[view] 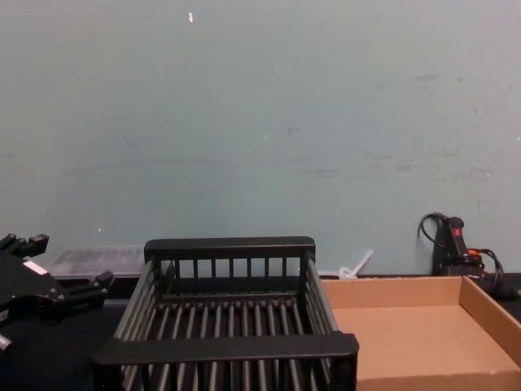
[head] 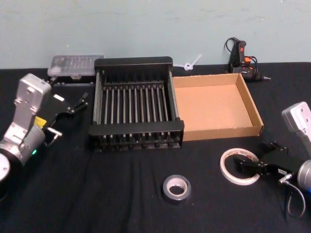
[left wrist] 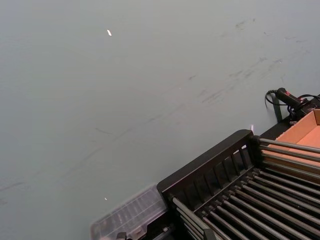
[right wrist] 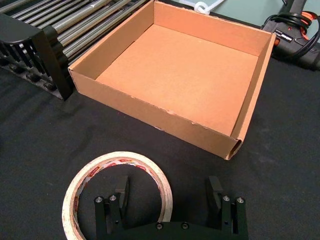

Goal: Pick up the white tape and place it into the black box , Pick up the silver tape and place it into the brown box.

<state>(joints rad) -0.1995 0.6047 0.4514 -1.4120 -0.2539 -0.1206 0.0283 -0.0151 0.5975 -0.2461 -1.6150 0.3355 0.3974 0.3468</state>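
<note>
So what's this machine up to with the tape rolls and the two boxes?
It is sorting tape into boxes. The right gripper is open and straddling the rim of the white tape, one finger inside the ring, not yet lifting it off the table. The silver tape lies untouched in front. The black box and the brown box beside it hold no tape. The left gripper waits open left of the black box.
</note>
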